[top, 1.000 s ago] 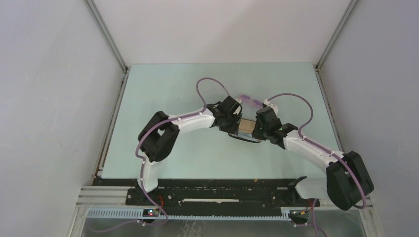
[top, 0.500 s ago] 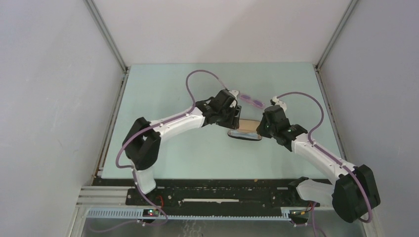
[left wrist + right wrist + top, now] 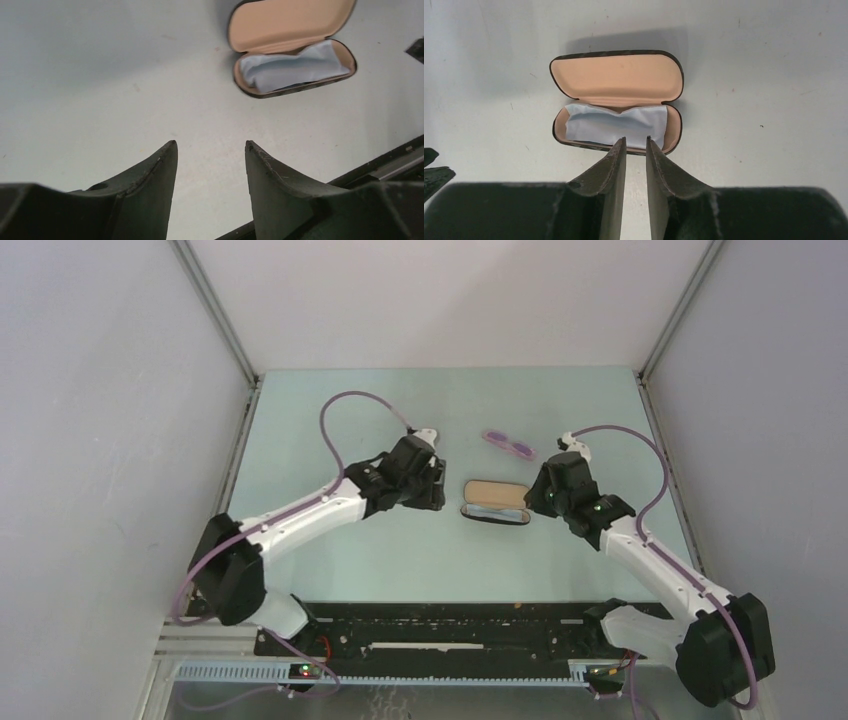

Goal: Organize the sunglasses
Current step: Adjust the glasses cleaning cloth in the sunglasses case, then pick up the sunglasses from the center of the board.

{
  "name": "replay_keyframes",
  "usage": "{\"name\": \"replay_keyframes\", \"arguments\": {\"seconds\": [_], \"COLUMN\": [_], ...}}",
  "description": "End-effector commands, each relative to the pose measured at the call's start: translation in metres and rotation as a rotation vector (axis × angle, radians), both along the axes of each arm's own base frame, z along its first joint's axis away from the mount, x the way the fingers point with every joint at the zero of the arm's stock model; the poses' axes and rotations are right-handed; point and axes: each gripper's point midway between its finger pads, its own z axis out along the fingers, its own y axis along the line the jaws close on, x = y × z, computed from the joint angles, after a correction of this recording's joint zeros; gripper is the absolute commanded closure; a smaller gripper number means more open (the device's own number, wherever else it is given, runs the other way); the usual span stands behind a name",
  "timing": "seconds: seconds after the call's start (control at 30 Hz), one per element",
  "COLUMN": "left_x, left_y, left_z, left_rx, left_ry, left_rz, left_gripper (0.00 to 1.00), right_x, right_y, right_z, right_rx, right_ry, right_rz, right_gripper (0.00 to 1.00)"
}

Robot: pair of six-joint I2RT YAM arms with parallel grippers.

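The sunglasses (image 3: 508,445) lie at twelve o'clock of the open case (image 3: 495,492), which has a cloth (image 3: 614,122) inside. The left gripper (image 3: 210,145) gapes empty and the right gripper (image 3: 635,140) is barely parted, empty.

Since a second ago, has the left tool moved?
Yes. The left tool has drawn back leftward, off the black case, which has stayed put.

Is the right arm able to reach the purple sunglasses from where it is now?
Probably yes. The sunglasses lie in the open on the table, a little beyond the right gripper, which holds nothing. The open case sits to the side, not between them.
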Motion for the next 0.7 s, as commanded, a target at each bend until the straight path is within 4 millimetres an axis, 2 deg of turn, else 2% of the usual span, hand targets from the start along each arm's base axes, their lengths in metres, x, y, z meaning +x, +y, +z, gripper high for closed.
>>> {"name": "replay_keyframes", "arguments": {"seconds": [0.0,0.23,0.3,0.4,0.57,0.67], "left_x": [-0.002,0.003,0.006,0.008,0.007,0.003], "left_y": [0.041,0.090,0.099,0.106,0.104,0.099], "left_z": [0.003,0.004,0.008,0.012,0.009,0.004], "left_rx": [-0.009,-0.052,-0.076,-0.097,-0.109,-0.135], "left_ry": [-0.016,-0.016,-0.024,-0.033,-0.017,0.004], "left_rz": [0.131,0.274,0.305,0.326,0.321,0.306], "left_gripper": [0.43,0.43,0.43,0.43,0.43,0.43], "right_x": [0.007,0.010,0.018,0.039,0.085,0.114], "right_y": [0.000,0.000,-0.003,-0.009,0.002,0.005], "right_z": [0.023,0.027,0.029,0.031,0.038,0.032], "right_rx": [0.017,0.025,0.023,0.022,0.003,-0.018], "right_ry": [-0.061,-0.082,-0.096,-0.077,-0.024,-0.006], "right_rz": [0.016,0.019,0.006,-0.005,0.019,-0.001], "right_gripper": [0.70,0.63,0.60,0.57,0.53,0.53]}}
